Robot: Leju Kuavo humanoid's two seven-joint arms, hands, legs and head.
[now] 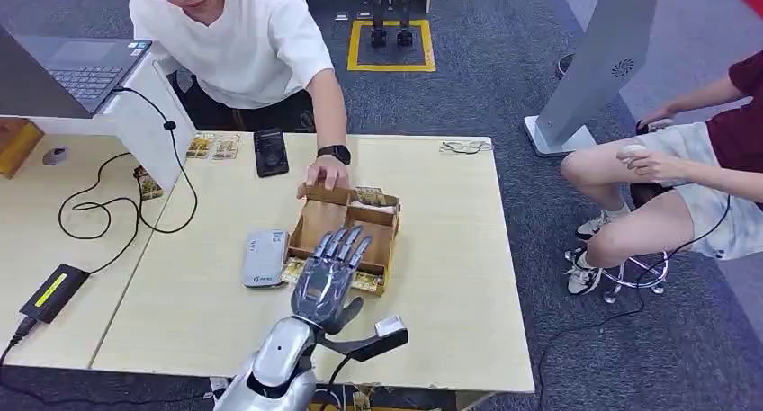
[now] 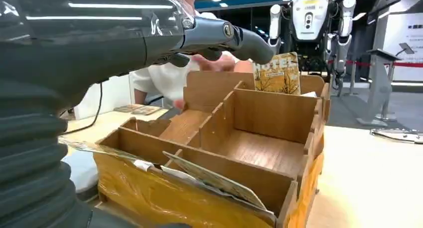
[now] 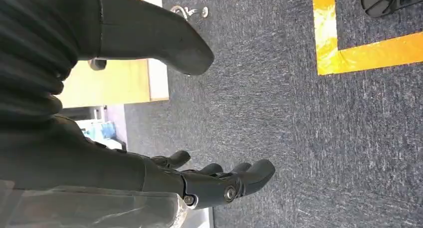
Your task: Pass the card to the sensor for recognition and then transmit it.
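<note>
Your left hand (image 1: 329,276) covers the near middle of the wooden box (image 1: 317,222), so you cannot tell whether its fingers touch the cards (image 1: 293,270) along the front. The lettering on the grey sensor (image 1: 264,257) is too small to read. The person (image 1: 243,33) behind the counter (image 1: 450,276) is cut off by the head view's top edge.

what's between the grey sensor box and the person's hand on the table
In the head view, the wooden card box lies between the grey sensor box and the person's hand, which touches the box's far wall.
</note>
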